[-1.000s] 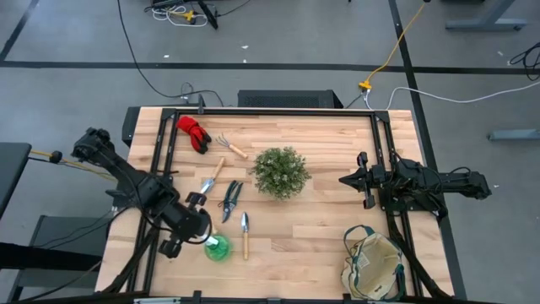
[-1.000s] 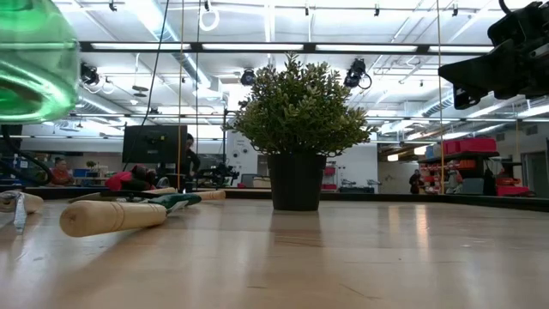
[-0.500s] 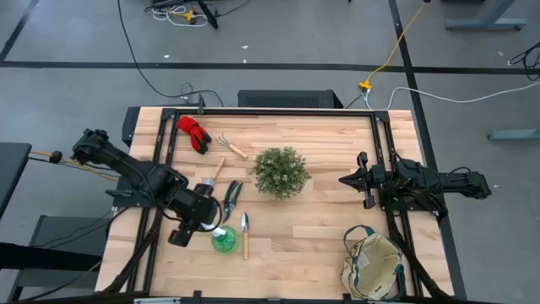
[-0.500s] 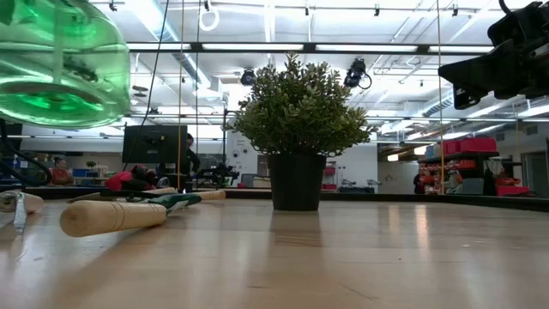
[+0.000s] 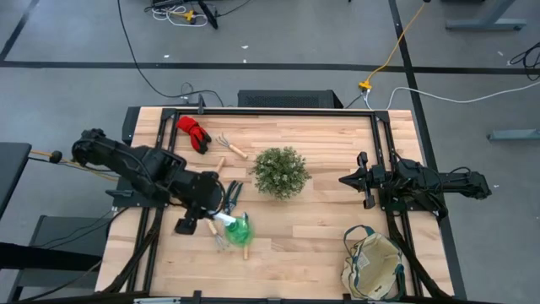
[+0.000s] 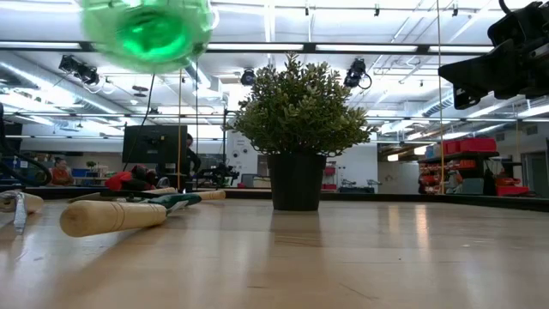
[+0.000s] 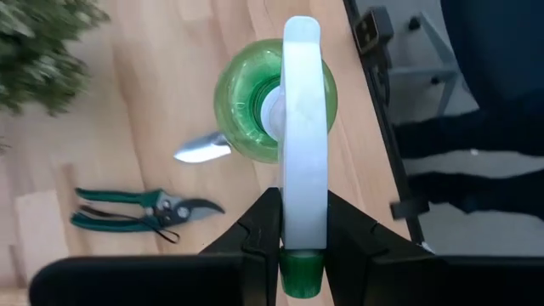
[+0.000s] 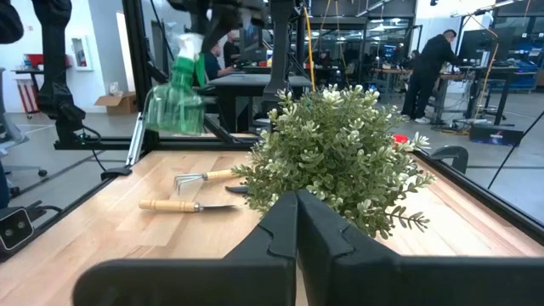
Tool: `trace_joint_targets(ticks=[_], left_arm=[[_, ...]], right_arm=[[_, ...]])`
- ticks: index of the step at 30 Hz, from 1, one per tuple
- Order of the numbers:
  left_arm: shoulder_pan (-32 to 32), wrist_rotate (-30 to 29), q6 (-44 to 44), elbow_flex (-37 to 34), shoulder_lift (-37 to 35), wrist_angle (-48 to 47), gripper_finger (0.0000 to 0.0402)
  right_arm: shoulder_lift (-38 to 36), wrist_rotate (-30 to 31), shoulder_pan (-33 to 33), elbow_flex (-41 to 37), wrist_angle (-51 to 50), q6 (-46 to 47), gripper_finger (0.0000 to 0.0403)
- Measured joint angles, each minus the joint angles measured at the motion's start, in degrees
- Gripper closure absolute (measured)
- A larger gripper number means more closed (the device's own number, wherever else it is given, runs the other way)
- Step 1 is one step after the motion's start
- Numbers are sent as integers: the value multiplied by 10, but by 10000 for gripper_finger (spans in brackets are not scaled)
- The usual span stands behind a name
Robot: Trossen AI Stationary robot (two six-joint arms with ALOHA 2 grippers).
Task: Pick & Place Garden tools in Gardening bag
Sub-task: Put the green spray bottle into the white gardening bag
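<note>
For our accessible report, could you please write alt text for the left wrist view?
The left gripper holds a green spray bottle by its white head above the wooden table. Below lie green-handled pruning shears and a trowel blade.

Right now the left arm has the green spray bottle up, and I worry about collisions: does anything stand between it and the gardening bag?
The left gripper holds the green spray bottle above the table. Only bare table separates it from the gardening bag. The potted plant stands off that line.
</note>
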Motion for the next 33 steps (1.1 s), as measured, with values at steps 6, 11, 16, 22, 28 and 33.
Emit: trace_joint_targets(ticks=[6, 11, 16, 22, 28, 33], left_arm=[[17, 0, 8, 46, 20, -23, 333], [17, -9, 27, 110, 58, -41, 332], [17, -15, 41, 177, 102, -53, 333], [17, -16, 44, 227, 144, -53, 332], [18, -17, 61, 256, 188, -52, 332], [29, -18, 70, 276, 226, -46, 333]], right_arm=[[0, 0, 0, 0, 0, 0, 392], [0, 0, 0, 0, 0, 0, 392], [0, 0, 0, 0, 0, 0, 392], [0, 0, 0, 0, 0, 0, 392], [0, 0, 0, 0, 0, 0, 392], [0, 0, 0, 0, 0, 0, 392]])
